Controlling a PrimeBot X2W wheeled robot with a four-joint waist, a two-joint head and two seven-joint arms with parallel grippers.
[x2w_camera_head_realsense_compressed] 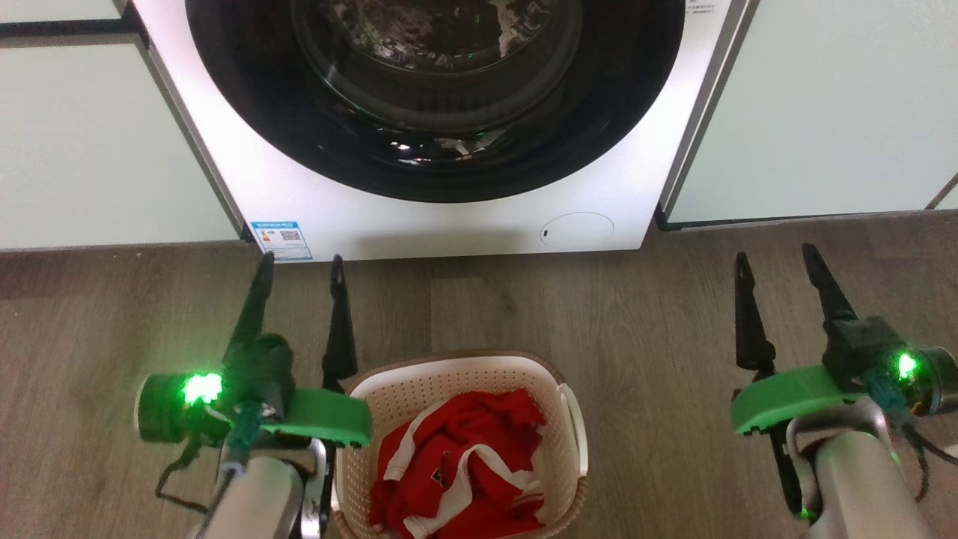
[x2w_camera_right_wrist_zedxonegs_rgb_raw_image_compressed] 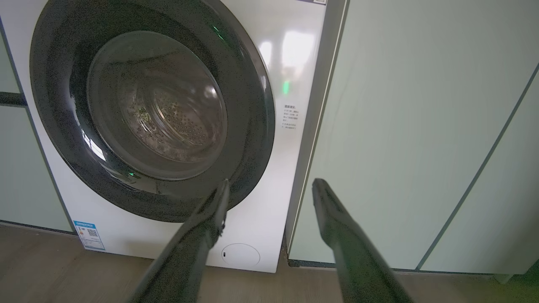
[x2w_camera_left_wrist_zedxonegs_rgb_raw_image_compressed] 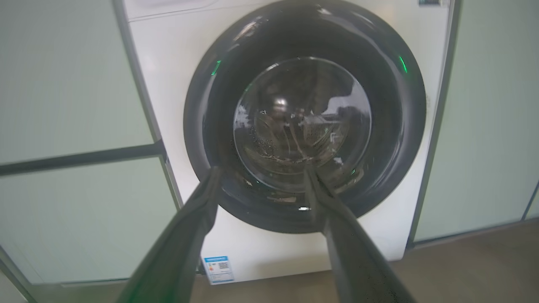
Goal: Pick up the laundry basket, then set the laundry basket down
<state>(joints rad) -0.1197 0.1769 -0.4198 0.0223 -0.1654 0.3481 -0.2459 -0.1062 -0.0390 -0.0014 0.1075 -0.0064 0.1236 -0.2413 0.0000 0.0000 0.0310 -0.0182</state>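
The laundry basket (x2w_camera_head_realsense_compressed: 389, 404), cream-white and perforated with a brown rim band, stands on the wooden floor at the bottom centre of the head view. Red-and-white clothing (x2w_camera_head_realsense_compressed: 460, 468) lies inside it. My left gripper (x2w_camera_head_realsense_compressed: 301, 263) hovers open just left of the basket, its fingers pointing toward the washing machine. My right gripper (x2w_camera_head_realsense_compressed: 775, 256) is open too, well off to the basket's right. Neither touches the basket. In the wrist views, the left gripper (x2w_camera_left_wrist_zedxonegs_rgb_raw_image_compressed: 263, 173) and the right gripper (x2w_camera_right_wrist_zedxonegs_rgb_raw_image_compressed: 269, 183) both have spread fingers with nothing between them.
A white front-loading washing machine (x2w_camera_head_realsense_compressed: 449, 224) with a dark round door (x2w_camera_left_wrist_zedxonegs_rgb_raw_image_compressed: 303, 118) stands straight ahead, close behind the basket. Pale green cabinet panels (x2w_camera_head_realsense_compressed: 97, 142) flank it on both sides (x2w_camera_right_wrist_zedxonegs_rgb_raw_image_compressed: 421, 126). Wooden floor (x2w_camera_head_realsense_compressed: 644, 329) stretches between the basket and my right arm.
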